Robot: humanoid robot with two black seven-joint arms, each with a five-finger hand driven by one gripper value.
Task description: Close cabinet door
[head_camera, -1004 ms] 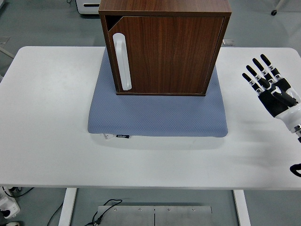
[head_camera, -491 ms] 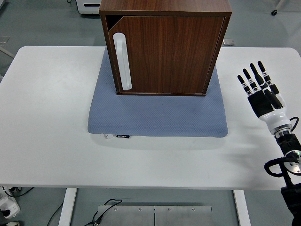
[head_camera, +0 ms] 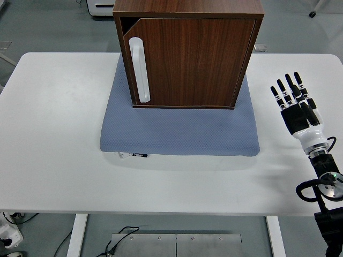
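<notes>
A dark wooden cabinet (head_camera: 187, 53) stands on a blue-grey mat (head_camera: 179, 128) at the back middle of the white table (head_camera: 53, 150). Its door (head_camera: 187, 61) carries a long white handle (head_camera: 139, 69) on the left side and is shut, with a dark wedge of gap at the upper left corner. My right hand (head_camera: 295, 104) hovers over the table to the right of the cabinet, fingers straight and spread, holding nothing, well apart from the door. The left arm does not show.
The mat juts out in front of the cabinet toward the near edge. Bare table lies to the left and right of it. Below the table's near edge a cable and a metal floor plate (head_camera: 177, 239) show.
My right hand has drawn in to the left and nearer, and its wrist and forearm now show at the lower right. The cabinet door has not moved.
</notes>
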